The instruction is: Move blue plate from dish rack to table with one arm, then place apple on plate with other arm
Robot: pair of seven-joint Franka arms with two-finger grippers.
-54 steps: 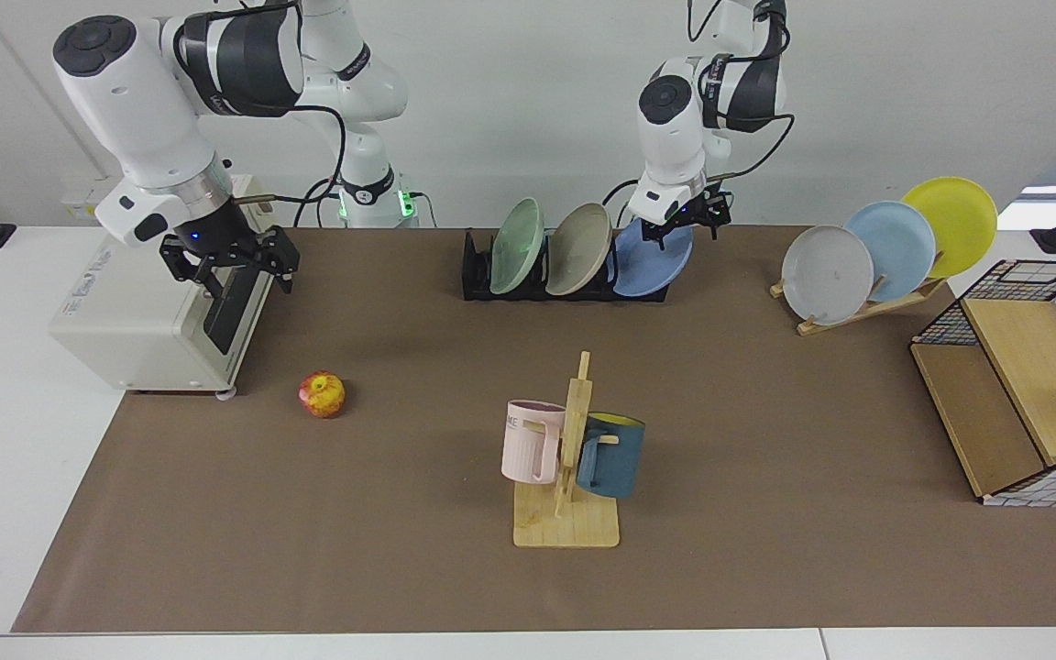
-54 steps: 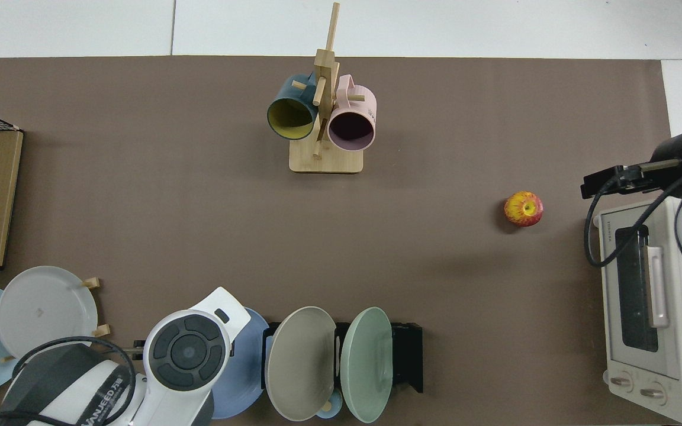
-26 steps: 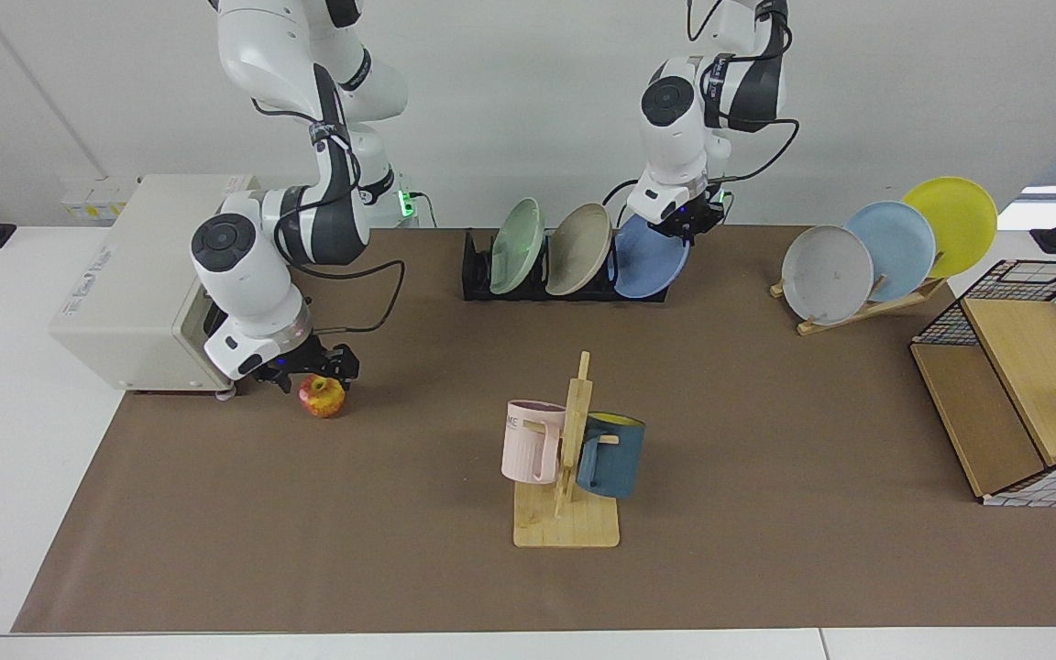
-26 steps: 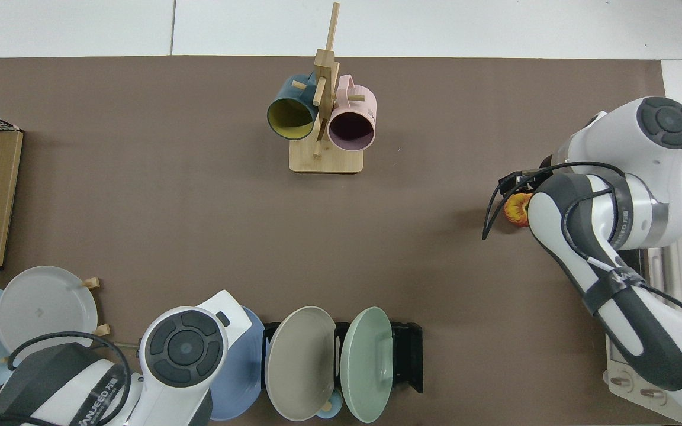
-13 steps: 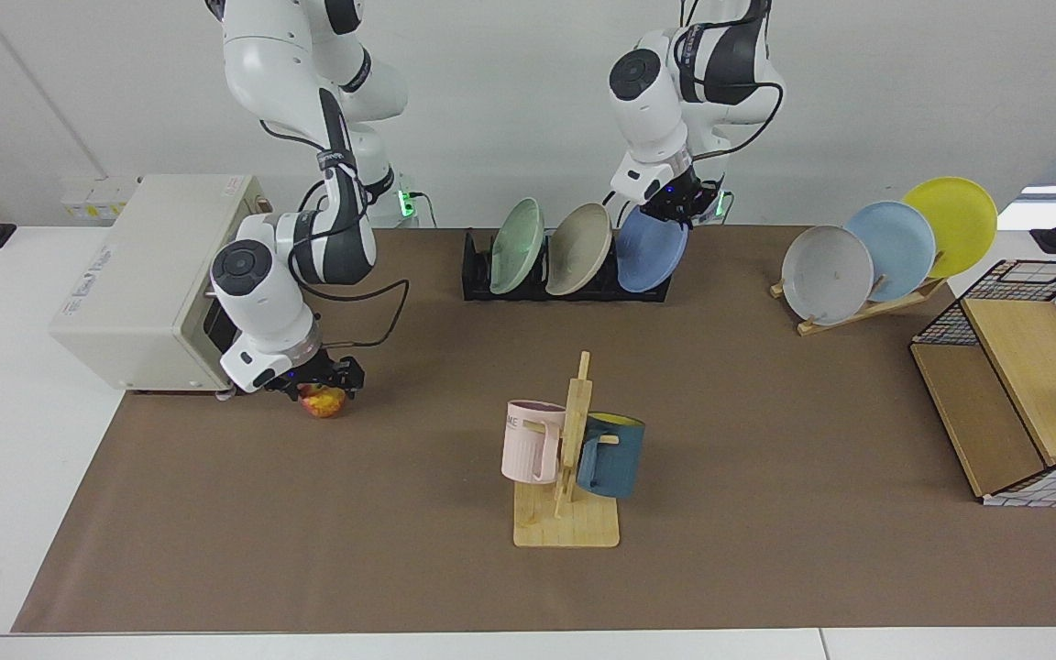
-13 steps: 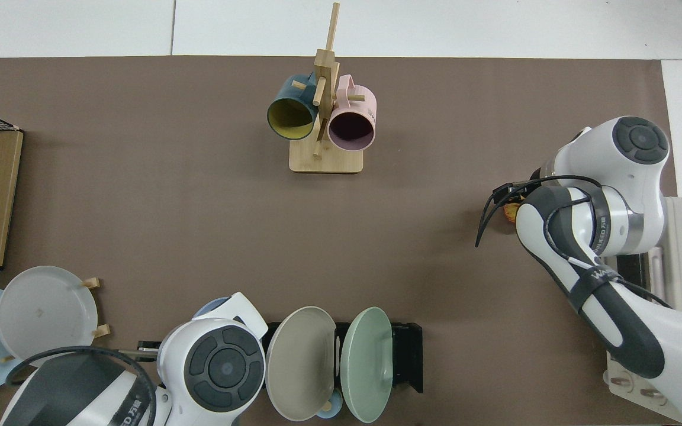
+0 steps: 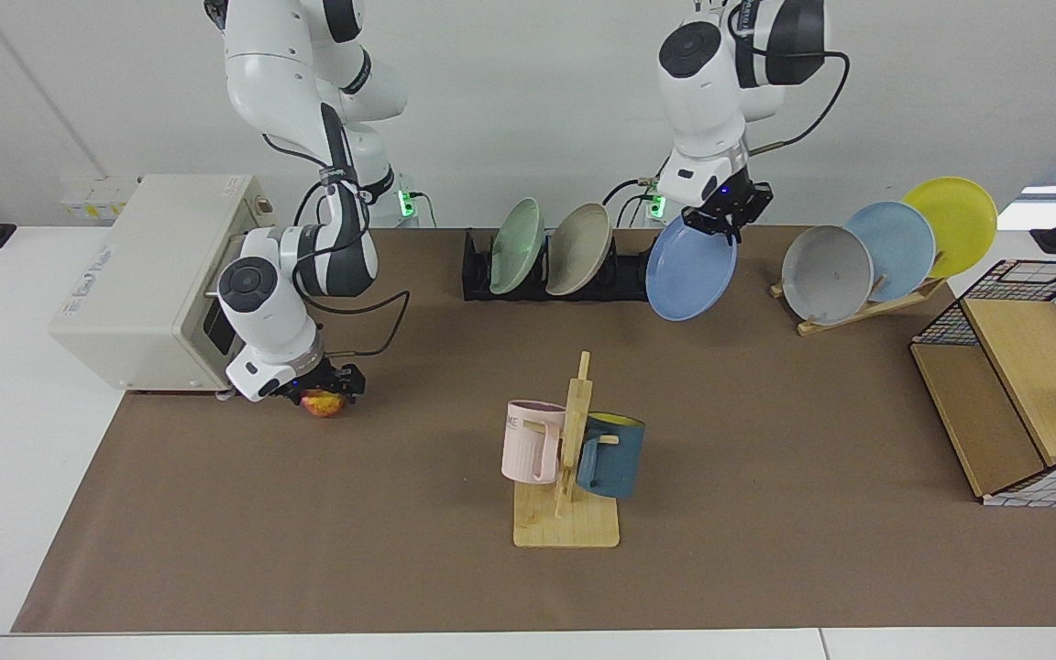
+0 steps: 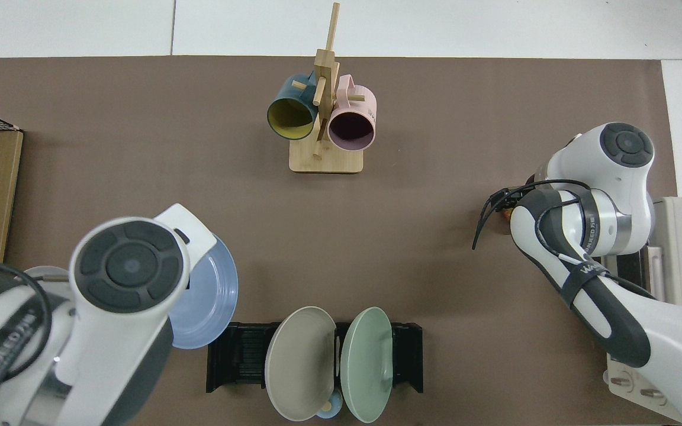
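Plain white wall (image 7: 510, 101) behind, evenly lit; pale white surface (image 7: 5, 367) flanks the brown mat (image 7: 766, 412); a bright window patch (image 7: 1055, 197) at one far corner.

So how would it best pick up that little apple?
From straight above, pinching the apple across its round sides: it sits low on the brown mat with open space around. The right tool is down on it that way.

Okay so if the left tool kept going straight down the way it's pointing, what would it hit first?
Probably the brown mat of the table. The left tool points down, shut on the rim of the blue plate, which hangs clear of the dish rack. The plate's lower edge would likely touch first.
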